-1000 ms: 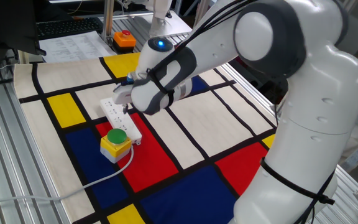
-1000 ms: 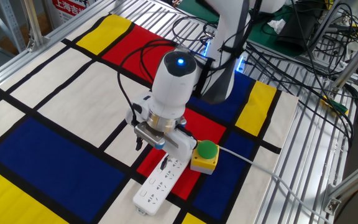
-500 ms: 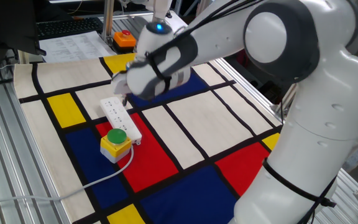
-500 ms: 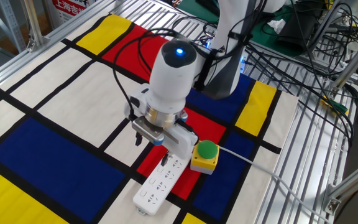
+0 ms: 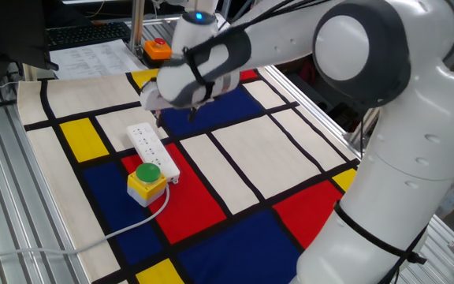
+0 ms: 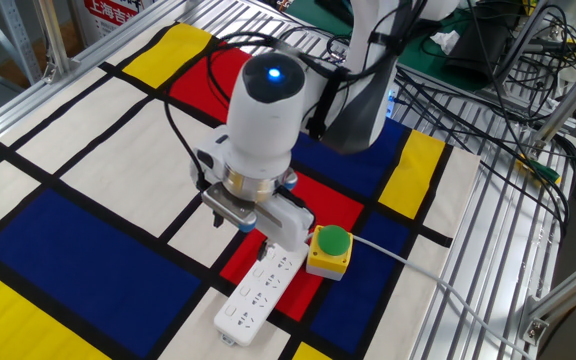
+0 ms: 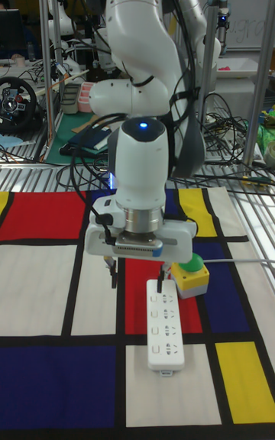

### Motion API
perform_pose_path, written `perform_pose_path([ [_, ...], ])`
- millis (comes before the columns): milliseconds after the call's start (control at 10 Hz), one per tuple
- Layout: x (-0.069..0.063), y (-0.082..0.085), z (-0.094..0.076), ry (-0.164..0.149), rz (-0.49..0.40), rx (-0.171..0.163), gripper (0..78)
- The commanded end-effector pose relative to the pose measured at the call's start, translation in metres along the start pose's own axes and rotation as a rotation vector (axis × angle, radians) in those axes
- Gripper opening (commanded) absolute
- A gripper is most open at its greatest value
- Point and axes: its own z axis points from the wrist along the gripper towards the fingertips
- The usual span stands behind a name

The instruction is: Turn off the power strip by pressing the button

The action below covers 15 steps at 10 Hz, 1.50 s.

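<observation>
The white power strip (image 5: 153, 150) (image 6: 258, 294) (image 7: 166, 325) lies flat on the coloured mat, one end beside a yellow box with a green dome. The button is clear to see in every view. My gripper (image 5: 173, 116) (image 6: 238, 232) (image 7: 136, 279) hangs just above the strip's end nearest the green dome, pointing down. The tall fixed view shows its two dark fingers wide apart, so it is open and holds nothing. One fingertip (image 7: 159, 284) hovers over the strip's end and the other is off to the side over the mat.
The yellow box with the green dome (image 5: 146, 180) (image 6: 329, 248) (image 7: 190, 268) touches the strip's side. An orange box with a red button (image 5: 158, 49) stands beyond the mat. A white cable (image 5: 93, 237) runs off the mat. Black cables (image 6: 488, 90) crowd the metal rails.
The gripper has lifted up off the power strip and drifted slightly away from the green dome. The strip and boxes have not moved.
</observation>
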Motion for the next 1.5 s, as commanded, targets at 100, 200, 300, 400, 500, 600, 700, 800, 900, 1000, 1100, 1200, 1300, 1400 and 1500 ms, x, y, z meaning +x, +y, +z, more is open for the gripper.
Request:
perform_pose_path([
  [100,-0.004,-0.007,-0.027,0.055,-0.005,0.015,77.4],
  [200,-0.002,-0.01,-0.035,0.071,-0.013,0.016,77.4],
  [300,-0.001,-0.013,-0.042,0.085,-0.024,0.013,77.4],
  [400,0.0,-0.015,-0.047,0.097,-0.034,0.011,77.4],
  [500,0.001,-0.016,-0.05,0.102,-0.035,0.009,77.4],
  [600,0.003,-0.017,-0.057,0.107,-0.04,0.01,77.4],
  [700,0.005,-0.02,-0.063,0.118,-0.05,0.01,77.4],
  [800,0.008,-0.024,-0.07,0.13,-0.061,0.01,77.4],
  [900,0.01,-0.027,-0.076,0.14,-0.067,0.01,77.4],
  [1000,0.012,-0.03,-0.082,0.146,-0.07,0.012,77.4],
  [1100,0.014,-0.031,-0.086,0.155,-0.077,0.012,77.4],
  [1200,0.016,-0.033,-0.09,0.164,-0.096,0.013,77.4],
  [1300,0.017,-0.033,-0.092,0.165,-0.104,0.015,77.4],
  [1400,0.021,-0.033,-0.099,0.169,-0.124,0.025,77.4],
  [1500,0.023,-0.031,-0.103,0.168,-0.117,0.026,77.4],
])
